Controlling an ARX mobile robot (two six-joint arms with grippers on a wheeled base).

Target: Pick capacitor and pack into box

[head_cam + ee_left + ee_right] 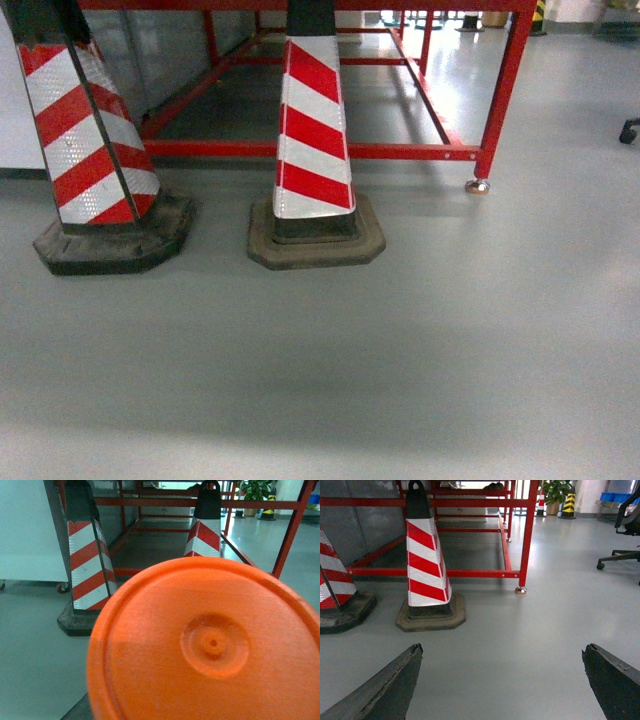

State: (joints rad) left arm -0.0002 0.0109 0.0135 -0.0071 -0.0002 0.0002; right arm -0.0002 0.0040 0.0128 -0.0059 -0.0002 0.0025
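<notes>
- Head view, left to right: a red-and-white striped traffic cone (pixel 85 140) stands at about 9 o'clock on a dark octagonal rubber base (pixel 115 243). A second striped cone (pixel 312 135) stands near the middle on its own dark base (pixel 316 240), just beside the first and not touching it.
- Behind both cones runs a red metal frame (pixel 310 150); its right leg ends in a small levelling foot (pixel 478 186) at about 2 o'clock. A chair caster (pixel 629 130) shows at the right edge, near 3 o'clock.
- The grey floor (pixel 330 370) fills the lower half of this view. Neither arm shows here.
- Left wrist view: an orange round disc (pixel 210 645) with a raised centre ring fills the frame from 6 o'clock to 3 o'clock, very close to the lens. The left gripper's fingers are hidden, so I cannot tell whether they are apart or together.
- Above the disc, one striped cone stands at 10 o'clock and another at 12 o'clock, with a potted plant (pixel 256 490) far back at 1 o'clock.
- Right wrist view: the right gripper (pixel 502 680) is spread wide, one dark finger (pixel 385 687) at 7 o'clock and the other at 5 o'clock, with bare floor between them and nothing held.
- A black office chair (pixel 625 525) sits at 2 o'clock, and a yellow-and-black cone (pixel 569 502) stands far back at 1 o'clock.
- The pink box appears in none of the three views; the capacitor is the orange disc in the left wrist view.
</notes>
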